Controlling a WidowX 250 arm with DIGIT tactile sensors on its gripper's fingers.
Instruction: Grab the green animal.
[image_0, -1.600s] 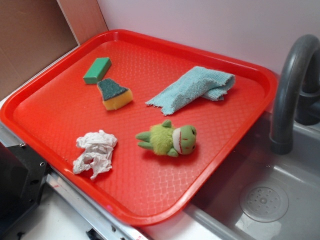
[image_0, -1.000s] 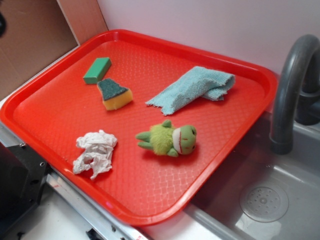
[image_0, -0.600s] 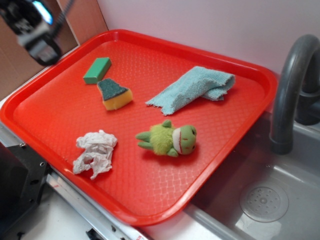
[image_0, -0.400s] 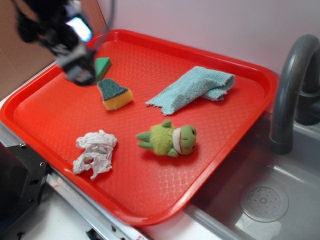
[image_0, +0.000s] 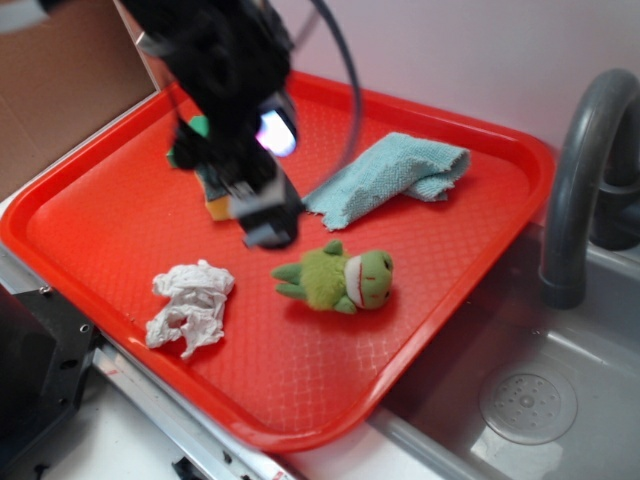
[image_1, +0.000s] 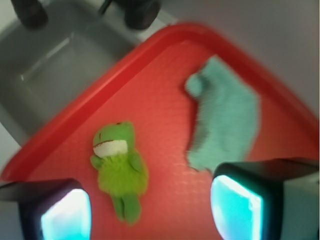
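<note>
Hovering over the red tray (image_0: 480, 260), gripper (image_0: 268, 232) with jaws apart and empty. Green animal (image_0: 340, 278) lying untouched toward four o'clock of the fingertips, six o'clock of the blue cloth (image_0: 392, 174). Worth centring over the fuzzy body and descending straight before closing.

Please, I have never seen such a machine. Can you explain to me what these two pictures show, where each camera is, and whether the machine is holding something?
This is a robot arm with a gripper, a two-fingered clamp. One picture is taken from outside, looking down at a red tray beside a sink. The other comes from a camera on the wrist, looking down between the fingers. On the tray lie a green plush frog, a light blue cloth and a crumpled white paper; the arm partly hides a yellow sponge. The fingers stand wide apart and hold nothing. The frog lies untouched below them.
</note>
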